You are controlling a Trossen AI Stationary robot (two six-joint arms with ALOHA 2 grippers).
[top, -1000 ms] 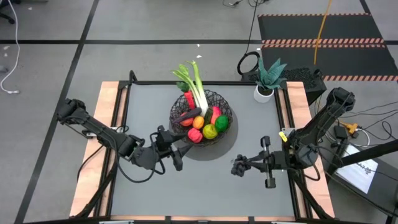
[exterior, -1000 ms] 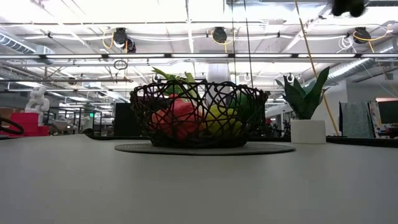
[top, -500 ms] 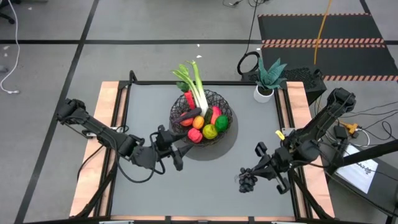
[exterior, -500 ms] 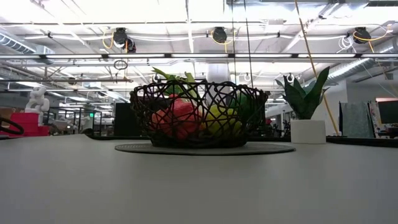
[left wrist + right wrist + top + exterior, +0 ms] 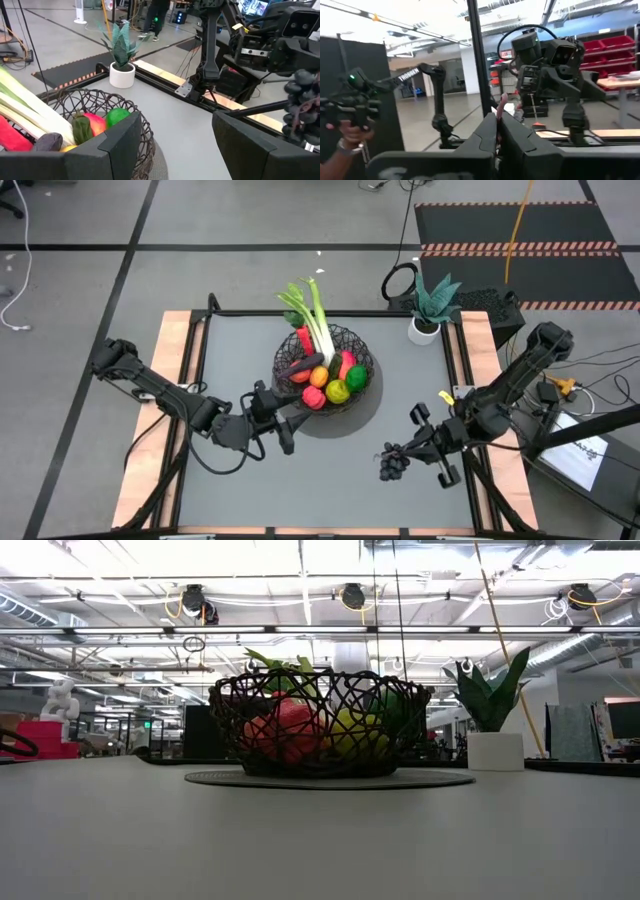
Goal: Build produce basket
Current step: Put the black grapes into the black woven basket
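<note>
The black wire basket stands on a round mat at the table's middle and holds a leek, red, orange, yellow-green and green fruits and an eggplant; it also shows in the low view. My left gripper is open and empty, just near-left of the basket, whose rim shows in the left wrist view. My right gripper is shut on dark grapes over the table's near right part. The grapes also show in the left wrist view. My right gripper pinches a thin pinkish stem between its two fingers; the grapes themselves are hidden below the fingers in its wrist view. The fingers reach in from the table's right, slanting toward the near edge. The bunch hangs at the fingertips, clear of the table.
A small white pot with a teal plant stands at the table's far right corner and shows in the low view. Wooden rails run along the table's left and right sides. Bare grey table lies near and left of the basket.
My right gripper has gone toward the table's near edge with the grapes and has turned to slant toward the near left. It left the top of the low view. The grapes stay hanging at its fingertips.
</note>
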